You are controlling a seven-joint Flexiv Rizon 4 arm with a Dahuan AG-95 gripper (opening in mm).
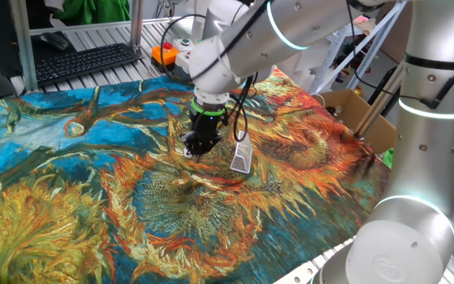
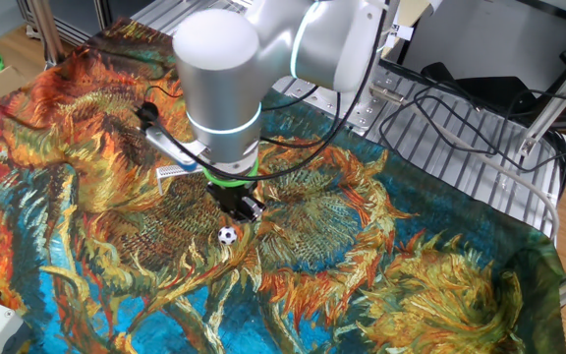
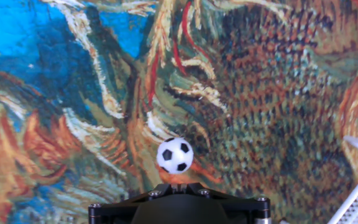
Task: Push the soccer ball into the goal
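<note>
Black, with a green ring above it, the end effector (image 2: pixel 247 207) points down at the worktop (image 2: pixel 440 265), its tip low over the painted sunflower cloth (image 2: pixel 86 147); whether its fingers are parted or closed cannot be told from any view. The soccer ball (image 2: pixel 227 235) lies on the cloth just beside the tip, at about 7 o'clock from it in the other fixed view; in the hand view it sits right in front of the black body, whether touching cannot be told. The goal (image 1: pixel 241 158) rests on the cloth near the end effector, at about 4 o'clock from it in one fixed view; its white mesh shows at the hand view's lower right corner
</note>
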